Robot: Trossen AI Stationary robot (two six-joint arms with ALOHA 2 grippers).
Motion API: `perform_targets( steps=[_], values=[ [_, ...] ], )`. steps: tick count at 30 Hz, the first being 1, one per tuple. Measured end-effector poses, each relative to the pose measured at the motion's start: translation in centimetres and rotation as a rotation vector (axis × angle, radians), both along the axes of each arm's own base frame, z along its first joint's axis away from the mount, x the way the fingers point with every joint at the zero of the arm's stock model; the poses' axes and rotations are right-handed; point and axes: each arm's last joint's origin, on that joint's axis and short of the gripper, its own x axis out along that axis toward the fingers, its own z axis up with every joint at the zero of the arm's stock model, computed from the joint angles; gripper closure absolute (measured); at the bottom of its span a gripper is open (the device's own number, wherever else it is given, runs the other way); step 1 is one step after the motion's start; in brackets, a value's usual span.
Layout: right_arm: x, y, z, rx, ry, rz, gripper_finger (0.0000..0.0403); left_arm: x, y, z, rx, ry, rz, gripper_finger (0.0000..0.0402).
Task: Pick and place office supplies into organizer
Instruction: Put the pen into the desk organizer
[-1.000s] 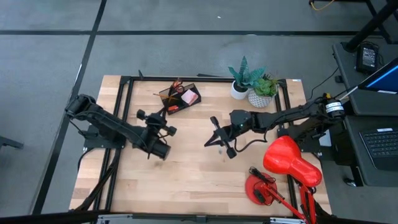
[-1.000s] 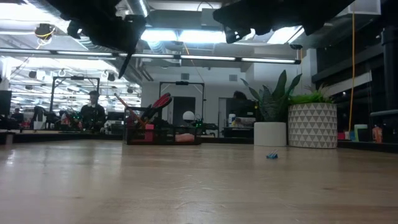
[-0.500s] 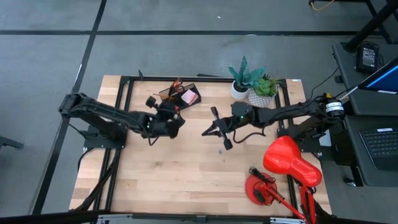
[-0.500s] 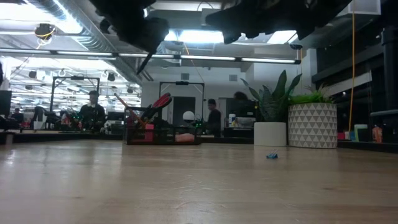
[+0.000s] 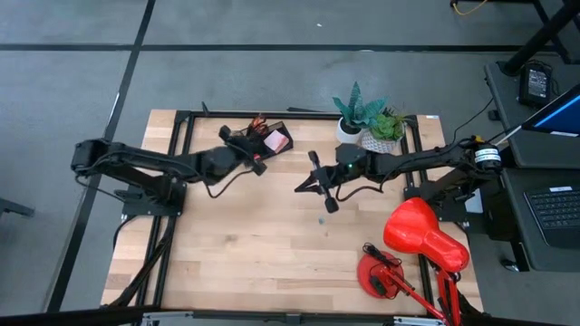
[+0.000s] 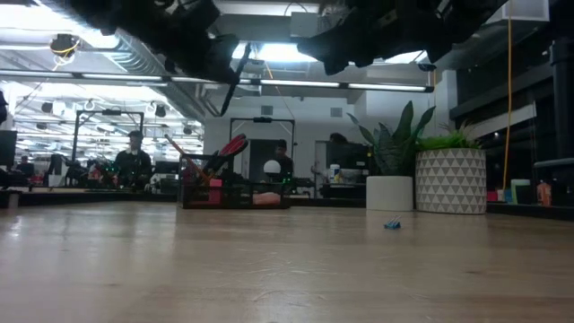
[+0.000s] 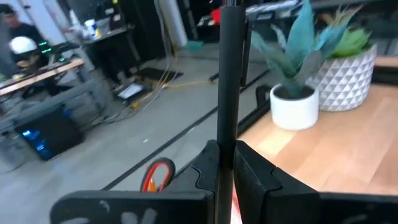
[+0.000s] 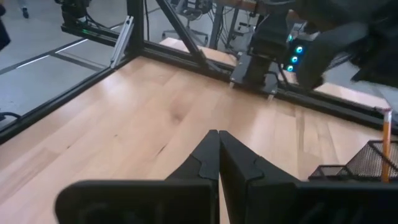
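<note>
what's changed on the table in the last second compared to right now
The left gripper, shut on a black pen, has swung from mid-table toward the far edge and now sits at the organizer. The right gripper, shut and empty, drifted slightly the same way. The organizer, the two potted plants, the red lamp and the small blue item on the table have not moved.

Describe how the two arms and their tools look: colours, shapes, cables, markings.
Both arms are dark, nearly black, built of slim jointed segments. The left tool ends in two flat black fingers tapering to a wedge over a broad dark bar; the right tool is built the same. A thin black cable loops beside the right arm, which wears a silver-white collar near its base. No lettering is legible.
</note>
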Motion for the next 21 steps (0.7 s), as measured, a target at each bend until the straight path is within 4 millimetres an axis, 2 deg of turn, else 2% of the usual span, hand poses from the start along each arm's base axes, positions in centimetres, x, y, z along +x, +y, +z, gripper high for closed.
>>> perform_targets(
  steps=[4, 7, 14, 21],
  values=[
    [-0.1, 0.0, -0.2, 0.002, 0.022, 0.000, 0.0393, -1.9, 1.4, -0.5, -0.017, -0.054, -0.033, 0.0380],
    [-0.1, 0.0, -0.3, -0.001, 0.029, 0.001, 0.0393, -3.1, 2.3, -1.2, -0.035, -0.065, 0.007, 0.0380],
    [-0.1, -0.1, -0.3, -0.001, 0.037, -0.002, 0.0393, -4.5, 4.2, -3.7, -0.070, -0.111, 0.034, 0.0380],
    [-0.2, -0.1, -0.5, 0.002, 0.053, -0.004, 0.0393, -5.5, 5.2, -4.8, -0.061, -0.143, 0.076, 0.0380]
  ],
)
